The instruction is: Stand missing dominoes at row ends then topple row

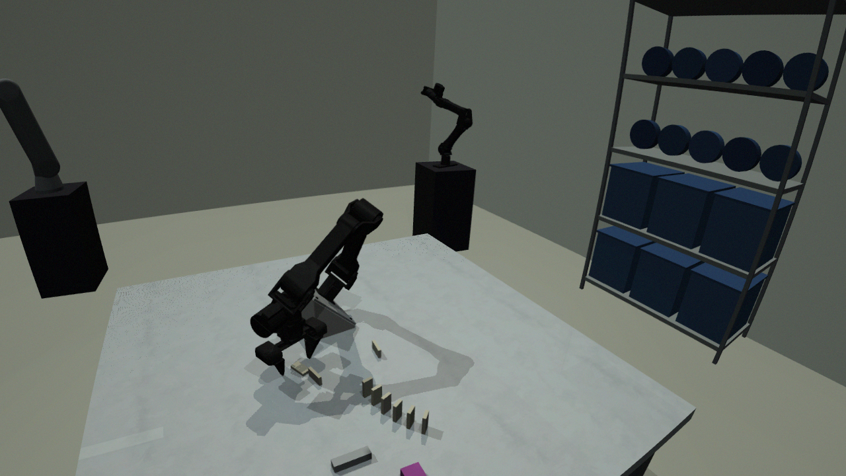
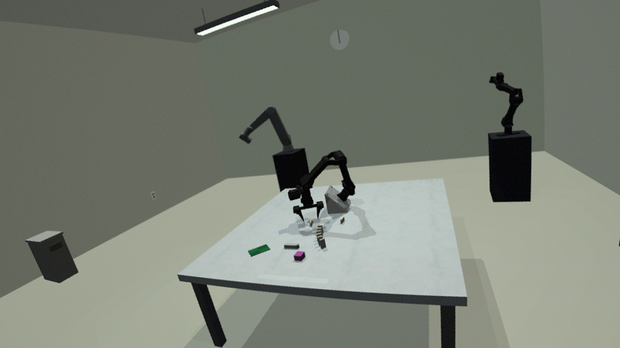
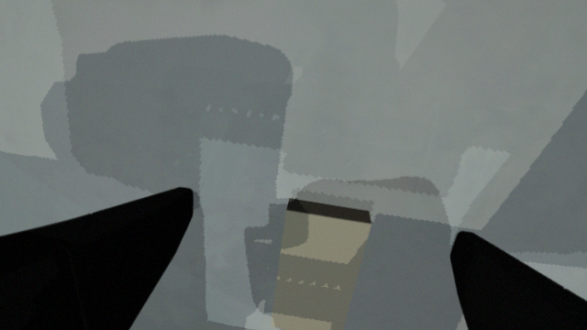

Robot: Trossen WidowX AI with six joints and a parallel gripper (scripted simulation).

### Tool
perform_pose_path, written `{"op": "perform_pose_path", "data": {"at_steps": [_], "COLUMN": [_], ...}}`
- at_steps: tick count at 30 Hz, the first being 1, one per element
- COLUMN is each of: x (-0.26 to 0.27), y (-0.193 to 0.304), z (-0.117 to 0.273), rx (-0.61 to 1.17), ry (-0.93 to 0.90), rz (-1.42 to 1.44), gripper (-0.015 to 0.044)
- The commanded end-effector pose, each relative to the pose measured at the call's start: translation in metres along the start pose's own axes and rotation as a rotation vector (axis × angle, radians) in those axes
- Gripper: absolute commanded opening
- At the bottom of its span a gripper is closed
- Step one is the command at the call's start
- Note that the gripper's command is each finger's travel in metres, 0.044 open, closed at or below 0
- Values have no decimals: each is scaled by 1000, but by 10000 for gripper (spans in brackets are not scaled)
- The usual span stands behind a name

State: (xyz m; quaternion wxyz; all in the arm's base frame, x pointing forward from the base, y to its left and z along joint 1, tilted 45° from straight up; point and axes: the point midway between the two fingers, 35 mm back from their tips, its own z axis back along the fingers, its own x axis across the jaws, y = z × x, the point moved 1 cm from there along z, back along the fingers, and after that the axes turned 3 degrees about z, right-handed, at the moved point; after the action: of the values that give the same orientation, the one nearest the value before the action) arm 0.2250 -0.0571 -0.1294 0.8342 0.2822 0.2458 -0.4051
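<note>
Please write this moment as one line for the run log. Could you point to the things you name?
gripper (image 1: 295, 364) (image 2: 312, 219) (image 3: 323, 223): open, above flat domino (image 1: 299, 368) (image 3: 318, 266) | domino row (image 1: 396, 410) (image 2: 320, 236): standing | row extension: not done

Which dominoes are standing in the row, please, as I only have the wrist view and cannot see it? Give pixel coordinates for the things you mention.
Observer: Six dominoes (image 1: 397, 410) (image 2: 322, 242) stand upright, spaced apart.

Operator: Thank you. Is another loose one close to the flat domino (image 1: 299, 368) (image 3: 321, 243) I can see?

Observer: Yes, the top view shows an edge-lying domino (image 1: 315, 376) (image 2: 311, 223) right by it, on the side toward the row.

Operator: And are there any more loose ones?

Observer: One more, a third loose domino (image 1: 377, 350) (image 2: 342, 220), lies on its edge, well apart from that pair.
</note>
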Motion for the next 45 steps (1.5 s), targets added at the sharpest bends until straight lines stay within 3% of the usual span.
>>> {"op": "perform_pose_path", "data": {"at_steps": [1, 11, 21, 35, 41, 45], "x": [-1, -1, -1, 4, 4, 9], "y": [0, 0, 0, 6, 6, 1], "z": [-2, -2, 0, 151, 159, 159], "rx": [2, 2, 2, -1, -2, -2], "ry": [5, 5, 5, 2, 2, 1], "rz": [-6, -6, -6, -7, 8, 323], "gripper": [361, 107, 107, 107, 107, 107]}}
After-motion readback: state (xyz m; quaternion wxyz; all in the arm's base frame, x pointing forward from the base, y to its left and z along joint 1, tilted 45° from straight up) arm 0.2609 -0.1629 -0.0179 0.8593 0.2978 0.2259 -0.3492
